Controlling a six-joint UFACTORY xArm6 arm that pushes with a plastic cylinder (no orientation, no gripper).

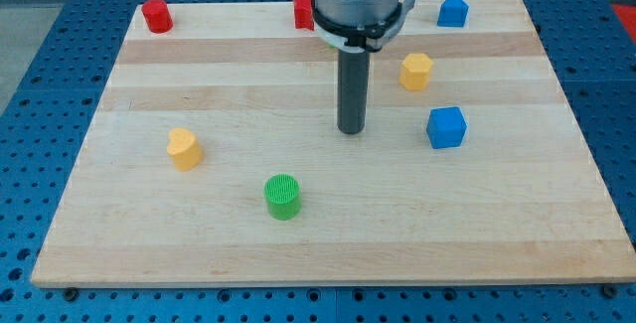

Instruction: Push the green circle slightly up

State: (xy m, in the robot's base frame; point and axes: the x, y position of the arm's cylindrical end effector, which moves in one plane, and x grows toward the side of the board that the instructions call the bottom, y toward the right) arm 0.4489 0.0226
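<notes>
The green circle [283,196] is a short ribbed cylinder standing on the wooden board [328,234], left of centre toward the view's bottom. My tip [351,130] rests on the board near its middle. It is up and to the right of the green circle, well apart from it and touching no block.
A yellow heart block [184,149] lies at the left. A blue cube [446,127] and a yellow hexagon block [415,71] lie right of my tip. A red cylinder [156,15], a partly hidden red block [303,12] and a blue house-shaped block [452,10] line the top edge.
</notes>
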